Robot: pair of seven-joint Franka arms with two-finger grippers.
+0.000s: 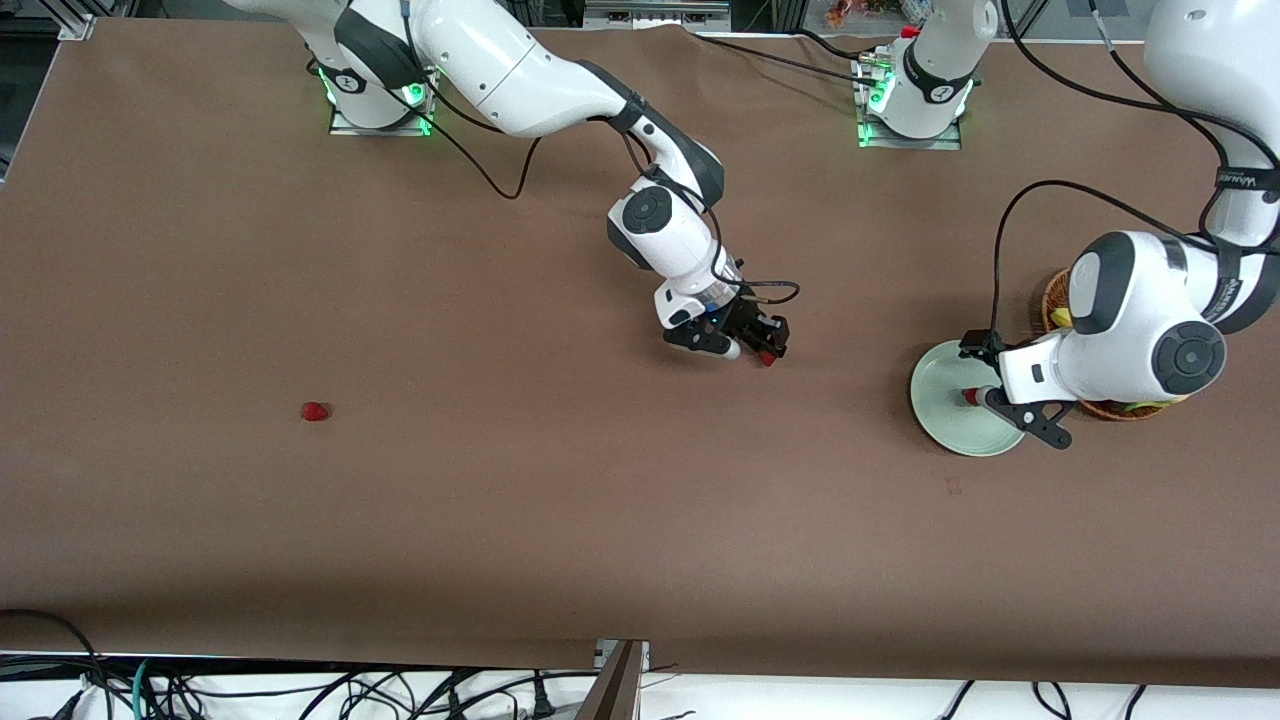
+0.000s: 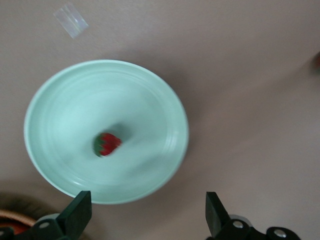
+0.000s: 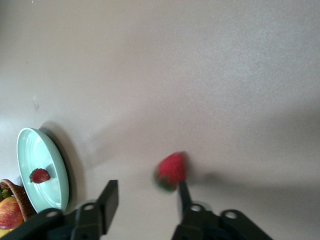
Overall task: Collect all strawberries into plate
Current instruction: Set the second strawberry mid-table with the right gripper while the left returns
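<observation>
One strawberry (image 1: 970,397) (image 2: 106,144) lies in the pale mint plate (image 1: 950,425) (image 2: 75,100) at the left arm's end of the table. My left gripper (image 1: 988,393) (image 2: 145,215) hangs open over the plate with nothing between its fingers. Over the middle of the table, my right gripper (image 1: 765,345) (image 3: 145,197) is open. A second strawberry (image 1: 768,358) (image 3: 172,171) sits at the tip of one of its fingers (image 3: 184,196), not between the two. A third strawberry (image 1: 315,411) lies alone on the table toward the right arm's end.
A brown wicker basket (image 1: 1055,300) (image 3: 15,192) with an apple (image 3: 9,212) stands beside the plate, largely under the left arm. The plate (image 3: 35,150) and its berry also show in the right wrist view.
</observation>
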